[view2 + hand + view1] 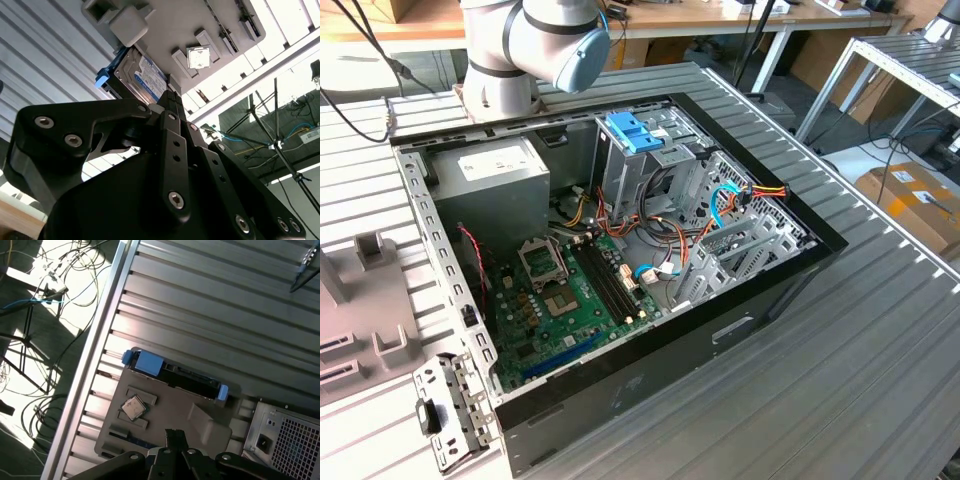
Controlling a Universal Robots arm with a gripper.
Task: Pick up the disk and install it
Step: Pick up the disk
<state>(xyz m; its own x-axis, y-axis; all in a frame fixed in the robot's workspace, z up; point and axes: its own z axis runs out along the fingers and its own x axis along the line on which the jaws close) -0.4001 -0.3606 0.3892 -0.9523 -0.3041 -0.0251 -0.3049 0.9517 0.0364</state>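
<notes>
The disk [175,376] stands on edge in the grey tray [200,420], along its rim farthest from the fingers [170,440], which are pressed together, holding nothing. Prob. stiff, dense, slick, shock-sensitive; grip across flat faces, mid-length.

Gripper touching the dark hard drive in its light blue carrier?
Apart. In the first wrist view, bare grey plastic holder shows between the gripper and the disk.
</notes>
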